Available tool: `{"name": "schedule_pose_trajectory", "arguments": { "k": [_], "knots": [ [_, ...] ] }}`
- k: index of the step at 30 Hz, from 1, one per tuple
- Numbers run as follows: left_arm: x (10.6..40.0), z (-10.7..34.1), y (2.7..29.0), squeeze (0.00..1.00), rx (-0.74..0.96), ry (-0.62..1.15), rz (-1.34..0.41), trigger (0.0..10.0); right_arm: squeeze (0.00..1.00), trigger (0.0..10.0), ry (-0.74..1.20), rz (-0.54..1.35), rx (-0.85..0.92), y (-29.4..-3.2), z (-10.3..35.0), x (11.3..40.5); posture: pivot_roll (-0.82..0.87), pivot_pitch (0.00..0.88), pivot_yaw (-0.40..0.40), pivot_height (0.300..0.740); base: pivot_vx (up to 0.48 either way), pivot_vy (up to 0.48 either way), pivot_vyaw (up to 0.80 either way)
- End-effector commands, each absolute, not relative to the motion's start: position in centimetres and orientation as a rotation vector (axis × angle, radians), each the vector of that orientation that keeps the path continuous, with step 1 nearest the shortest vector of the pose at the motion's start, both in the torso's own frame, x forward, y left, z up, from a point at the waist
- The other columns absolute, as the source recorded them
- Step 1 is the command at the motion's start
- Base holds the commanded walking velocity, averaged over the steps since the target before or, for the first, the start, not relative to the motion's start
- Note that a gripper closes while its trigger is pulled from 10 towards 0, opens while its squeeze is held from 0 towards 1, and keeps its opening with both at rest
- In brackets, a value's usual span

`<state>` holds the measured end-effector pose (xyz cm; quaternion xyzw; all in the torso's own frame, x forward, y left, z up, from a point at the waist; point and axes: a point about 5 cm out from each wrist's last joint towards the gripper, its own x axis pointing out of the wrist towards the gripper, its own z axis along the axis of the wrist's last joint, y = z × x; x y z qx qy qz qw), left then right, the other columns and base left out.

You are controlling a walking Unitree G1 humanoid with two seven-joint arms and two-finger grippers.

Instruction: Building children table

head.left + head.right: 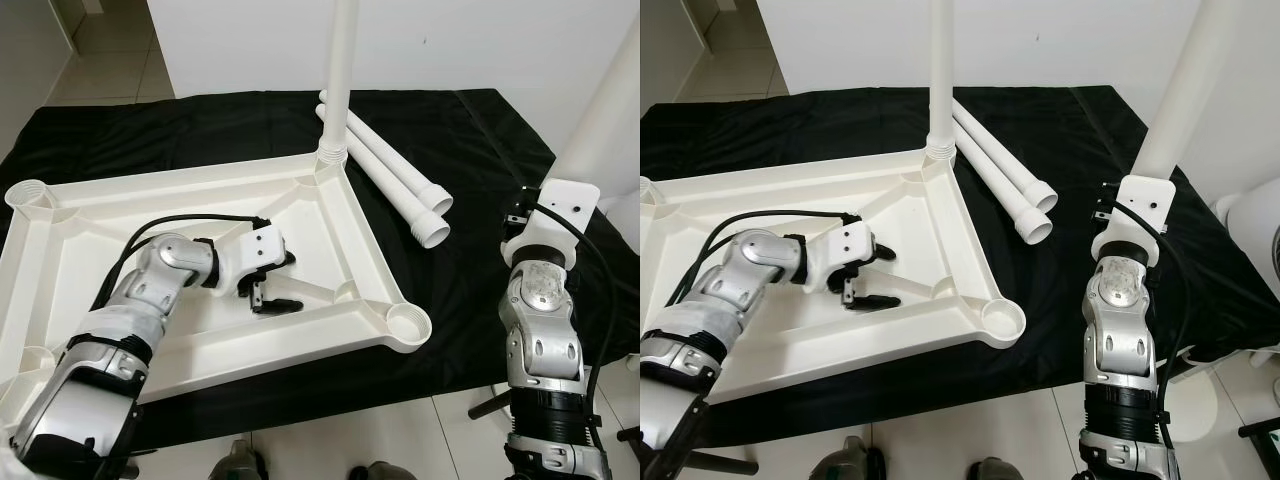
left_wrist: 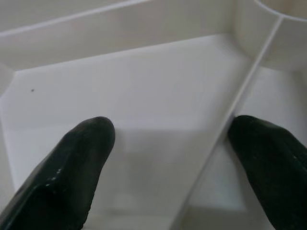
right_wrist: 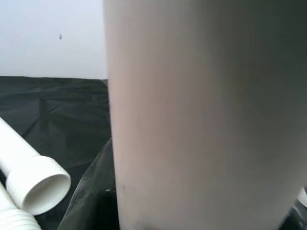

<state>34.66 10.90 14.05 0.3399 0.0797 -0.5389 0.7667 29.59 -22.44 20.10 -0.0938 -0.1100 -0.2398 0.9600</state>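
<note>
White plastic tabletop (image 1: 330,215) is laid upside down on the black-draped counter (image 1: 470,150), one leg (image 1: 338,70) upright in its far corner. Left gripper (image 2: 168,143) jaws are spread astride a rib (image 2: 225,129). Another leg (image 3: 201,115) is clamped by the right gripper (image 1: 1130,215).

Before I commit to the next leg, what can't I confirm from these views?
- Right gripper's jaws: hidden behind its wrist housing in the eye views; the held white plastic tube leg blocks the right wrist view.
- Top of the upright white leg: cut off by the frame edge.
- Near-left corner socket of the white plastic tabletop: covered by the left arm.
</note>
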Motion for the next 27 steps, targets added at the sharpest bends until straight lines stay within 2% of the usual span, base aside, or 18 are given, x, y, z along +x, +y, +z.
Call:
{"name": "schedule_pose_trajectory", "arguments": {
  "k": [1, 7, 20, 27],
  "knots": [
    [35.4, 14.3, 10.4, 0.0, 0.754, 0.134, -1.07, 10.0, 0.0, 10.0, -0.231, -0.479, -0.191, -22.3, 20.3, 29.7, -0.01, 0.039, -0.019, 0.74, 0.0, 0.0, 0.0],
    [36.2, 15.8, 8.5, 0.0, 0.711, 0.07, -1.046, 10.0, 0.0, 10.0, -0.231, -0.474, -0.188, -22.0, 20.3, 29.9, -0.01, 0.035, -0.015, 0.74, 0.0, 0.0, 0.0],
    [36.1, 15.9, 6.0, 0.0, 0.675, 0.025, -1.095, 10.0, 0.0, 10.0, -0.225, -0.48, -0.184, -22.1, 20.0, 29.5, -0.02, 0.049, 0.0, 0.74, 0.0, 0.0, 0.0],
    [36.3, 15.8, 4.7, 0.0, 0.642, 0.013, -1.066, 10.0, 0.0, 10.0, -0.229, -0.449, -0.171, -21.6, 19.9, 29.8, -0.02, 0.054, 0.001, 0.74, 0.0, 0.0, 0.0]
  ]
}}
